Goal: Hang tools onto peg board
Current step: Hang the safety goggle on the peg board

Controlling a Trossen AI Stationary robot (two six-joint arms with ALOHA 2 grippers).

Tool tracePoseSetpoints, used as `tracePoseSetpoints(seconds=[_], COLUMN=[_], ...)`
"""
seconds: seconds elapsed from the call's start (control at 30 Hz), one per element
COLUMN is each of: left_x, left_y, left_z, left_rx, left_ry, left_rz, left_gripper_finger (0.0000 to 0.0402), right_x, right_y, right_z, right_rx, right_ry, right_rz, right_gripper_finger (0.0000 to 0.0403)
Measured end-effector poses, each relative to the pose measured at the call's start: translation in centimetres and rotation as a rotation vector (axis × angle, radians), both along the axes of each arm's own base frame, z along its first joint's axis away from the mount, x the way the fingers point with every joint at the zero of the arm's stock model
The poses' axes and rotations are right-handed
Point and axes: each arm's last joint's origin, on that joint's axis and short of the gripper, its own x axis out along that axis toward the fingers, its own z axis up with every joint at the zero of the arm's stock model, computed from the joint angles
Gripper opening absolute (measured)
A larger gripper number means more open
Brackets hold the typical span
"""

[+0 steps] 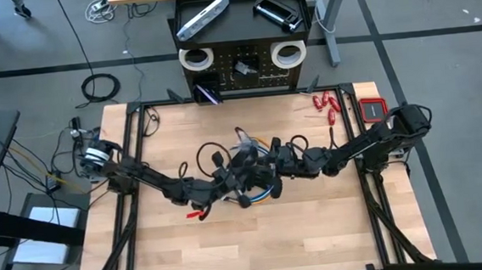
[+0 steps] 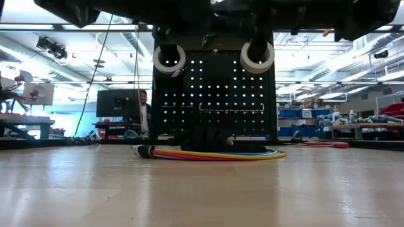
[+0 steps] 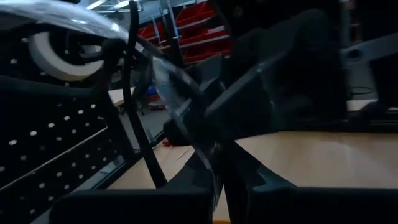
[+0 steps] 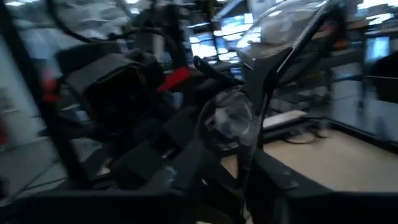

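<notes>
Clear safety glasses with black temples (image 3: 177,93) (image 4: 227,124) hang above the middle of the table, between my two grippers. My left gripper (image 1: 237,176) reaches in from the left and is shut on them. My right gripper (image 1: 268,163) comes from the right, its fingers closing around a black temple. The peg board (image 1: 245,67) (image 2: 214,88) stands upright at the table's far edge. Two white tape rolls (image 1: 195,59) (image 1: 287,54) hang on it. A silver flat bar (image 1: 203,17) and a black clamp (image 1: 277,13) lie in its top tray. My left gripper holds the glasses at the lower edge of the clear lens (image 3: 214,165), pinched between its two fingers. It reaches level from the table's left. The glasses stand up above the fingers, clear of the table. My right gripper has a black temple (image 4: 249,158) between its two fingers, coming level from the table's right. The picture is blurred, so how the temple sits in the hold cannot be told.
A coil of red, yellow and blue cables (image 2: 208,153) lies on the table under the grippers. Small red-handled tools (image 1: 326,105) and a red case (image 1: 374,109) lie at the far right. A small red piece (image 1: 197,213) is attached to the left arm.
</notes>
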Motion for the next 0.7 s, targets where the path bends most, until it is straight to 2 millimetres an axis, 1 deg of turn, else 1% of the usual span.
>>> tracePoseSetpoints(seconds=[0.03, 0.07, 0.13, 0.17, 0.2, 0.27, 0.37, 0.47, 0.53, 0.6, 0.7], left_x=[0.0, -0.1, -0.2, -0.3, -0.5, -0.9, -2.1, -3.4, -4.3, -4.8, -5.0], left_y=[-0.1, -0.2, -0.5, -0.6, -0.7, -0.9, -0.7, -0.4, -0.3, -0.2, 0.0], left_z=[0.1, 0.1, 0.2, 0.3, 0.5, 1.4, 2.8, 3.7, 4.2, 4.9, 4.9], left_rx=[0.0, 0.007, 0.015, 0.026, 0.031, 0.038, 0.014, -0.038, -0.06, -0.081, -0.119], left_ry=[-0.004, -0.001, 0.006, 0.02, 0.028, 0.046, 0.082, 0.136, 0.172, 0.17, 0.124], left_rz=[-0.007, -0.017, -0.017, -0.021, -0.032, -0.061, -0.062, -0.096, -0.122, -0.158, -0.263], left_gripper_finger=[0.002, 0.0024, 0.0038, 0.0049, 0.0062, 0.0089, 0.0129, 0.0158, 0.0168, 0.0172, 0.0173], right_x=[0.0, 0.0, 0.0, 0.0, -0.1, -0.3, -0.8, -1.1, -1.4, -1.8, -2.2], right_y=[-0.1, -0.1, -0.2, -0.3, -0.3, -0.4, -1.0, -1.3, -1.3, -1.1, -0.7], right_z=[0.1, 0.1, 0.3, 0.4, 0.6, 1.3, 2.3, 2.7, 2.9, 3.3, 3.7], right_rx=[-0.001, -0.004, -0.015, -0.022, -0.029, -0.036, -0.044, -0.087, -0.131, -0.182, -0.251], right_ry=[-0.006, -0.009, -0.008, -0.008, -0.012, -0.032, -0.057, -0.037, -0.015, -0.015, -0.035], right_rz=[0.022, 0.037, 0.061, 0.067, 0.077, 0.102, 0.108, 0.169, 0.242, 0.336, 0.497], right_gripper_finger=[0.0075, 0.0065, 0.0063, 0.0058, 0.0045, 0.0029, 0.0025, 0.0025, 0.0025, 0.0025, 0.0025])
